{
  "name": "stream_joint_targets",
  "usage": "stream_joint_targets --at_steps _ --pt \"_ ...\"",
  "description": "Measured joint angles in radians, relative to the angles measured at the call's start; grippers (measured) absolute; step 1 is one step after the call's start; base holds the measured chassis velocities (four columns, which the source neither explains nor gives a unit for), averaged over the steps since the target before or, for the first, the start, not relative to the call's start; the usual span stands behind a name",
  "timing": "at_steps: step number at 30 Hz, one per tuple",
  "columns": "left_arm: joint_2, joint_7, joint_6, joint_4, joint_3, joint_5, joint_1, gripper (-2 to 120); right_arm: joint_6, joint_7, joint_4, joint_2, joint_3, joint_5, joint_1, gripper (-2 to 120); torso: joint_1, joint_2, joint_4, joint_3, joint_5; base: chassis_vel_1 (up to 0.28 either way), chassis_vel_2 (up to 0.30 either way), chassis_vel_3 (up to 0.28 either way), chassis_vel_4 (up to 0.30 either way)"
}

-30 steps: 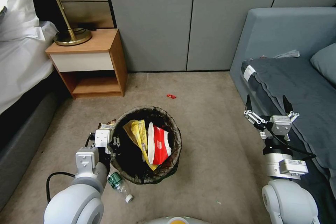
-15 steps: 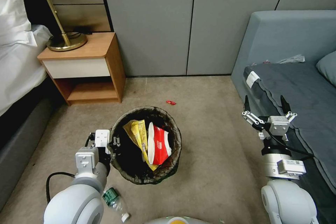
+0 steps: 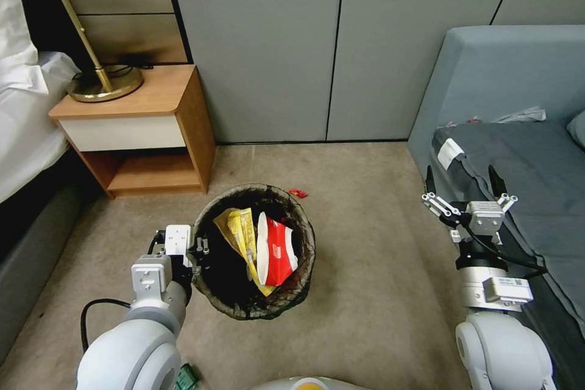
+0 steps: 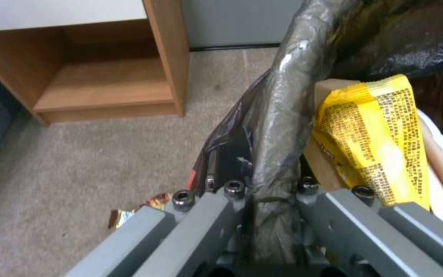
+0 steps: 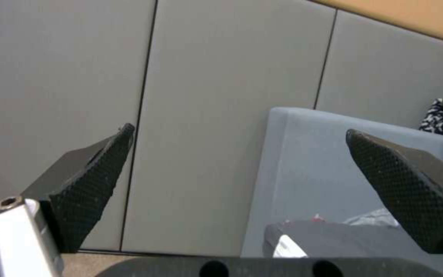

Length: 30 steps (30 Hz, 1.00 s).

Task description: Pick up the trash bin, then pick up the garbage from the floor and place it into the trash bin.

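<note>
Over the carpet (image 3: 365, 268) in front of the nightstand (image 3: 137, 128), your left gripper (image 3: 196, 253) clamps the trash bin (image 3: 304, 244) by its rim; dark crinkled liner, yellow wrapper (image 3: 241, 231) and red-white packet (image 3: 277, 253) inside. Right gripper (image 3: 464, 186) hangs spread wide beside the sofa (image 3: 518, 152), holding nothing.

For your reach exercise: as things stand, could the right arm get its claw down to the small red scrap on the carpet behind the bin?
Probably yes: the right claw is open, holds nothing, and bare carpet surrounds the red scrap.
</note>
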Motion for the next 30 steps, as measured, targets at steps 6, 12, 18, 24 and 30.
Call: stream_joint_targets --at_steps 6,12,18,24,30 --pt "-0.001 0.000 0.000 0.001 -0.001 0.000 -0.001 0 0.000 -0.002 0.000 0.000 -0.001 -0.008 -0.001 100 0.000 0.000 -0.0001 0.000 0.0002 -0.118 0.127 0.124 -0.125" --pt "-0.002 0.000 0.000 0.003 -0.001 -0.001 -0.003 0 0.000 -0.005 0.000 -0.002 -0.001 -0.008 0.000 100 0.000 0.000 0.0001 0.000 0.0002 -0.137 0.130 0.133 -0.124" --pt "-0.004 0.000 0.000 0.005 0.000 -0.001 -0.004 0 0.000 -0.006 -0.002 -0.002 -0.003 -0.011 -0.001 100 0.000 0.000 -0.0001 0.000 -0.0001 -0.126 0.127 0.133 -0.130" --pt "-0.003 0.000 0.000 0.007 0.000 -0.001 -0.005 0 0.003 -0.006 -0.003 -0.002 -0.004 -0.013 0.001 100 0.000 0.000 0.0000 0.000 0.0001 -0.125 0.124 0.138 -0.131" --pt "-0.004 0.000 0.000 0.008 0.000 -0.003 -0.007 0 0.004 0.002 0.001 -0.010 -0.003 -0.026 0.002 100 0.000 0.000 0.0000 0.000 0.0002 -0.091 0.102 0.090 -0.096"
